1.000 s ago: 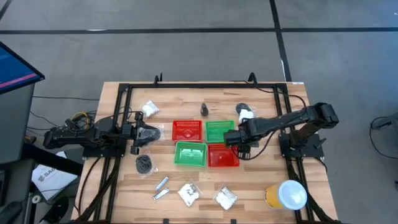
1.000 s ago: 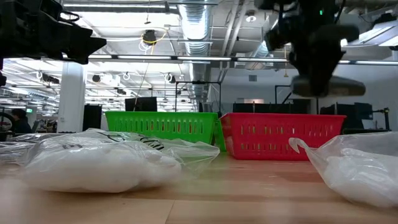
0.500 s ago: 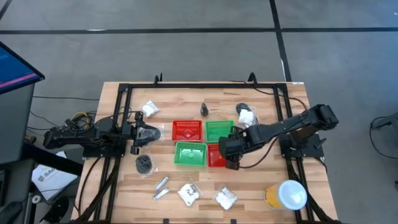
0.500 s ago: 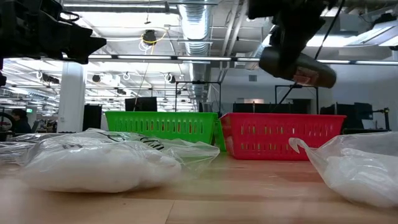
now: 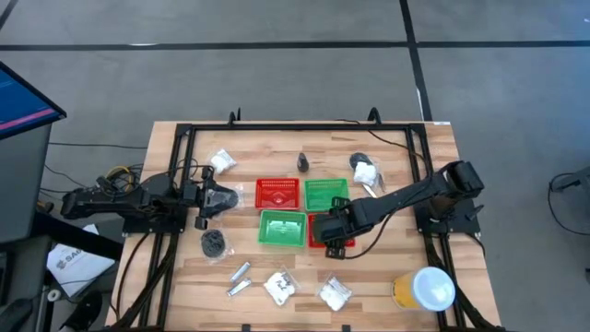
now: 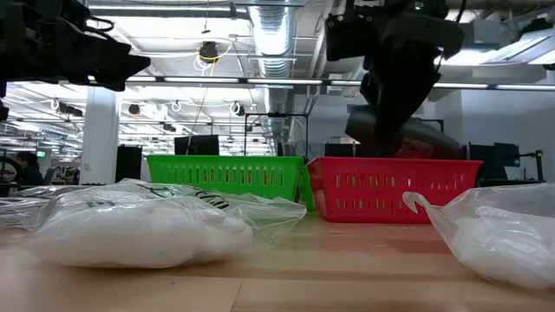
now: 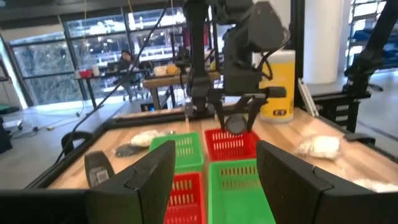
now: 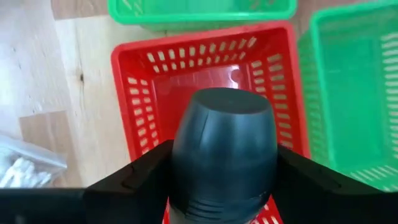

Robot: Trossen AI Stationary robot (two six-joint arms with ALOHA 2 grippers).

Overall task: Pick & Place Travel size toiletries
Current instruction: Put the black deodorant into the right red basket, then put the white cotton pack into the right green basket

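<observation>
Dark oblong mini bottle (image 8: 224, 152) sits between the right end effector's (image 5: 334, 234) fingers (image 8: 127, 180), gripped across its body, directly above the near red basket (image 8: 134, 81) and right at rim height in the low view. Jaws wide, filled by the bottle. Basket belongs to a two-by-two cluster mid-table: far red basket (image 5: 277, 193), far green basket (image 5: 324, 193), near green basket (image 5: 282, 229).

Remaining toiletries spread on the table (image 5: 387, 267): black coiled piece (image 5: 214, 243) near the left edge, two silver tubes (image 5: 240, 278) toward the near edge, two white packets (image 5: 281, 287) beside them along the near edge, another white packet (image 5: 222, 160) toward the far-left corner, a fourth (image 5: 365, 171) toward the far-right side, small dark bottle (image 5: 302, 163) upright near the far edge.

Left end effector (image 5: 224, 197) hovering by the left edge, jaws spread, holding nothing. Yellow tub (image 5: 424, 290) with white lid at the near-right corner.
</observation>
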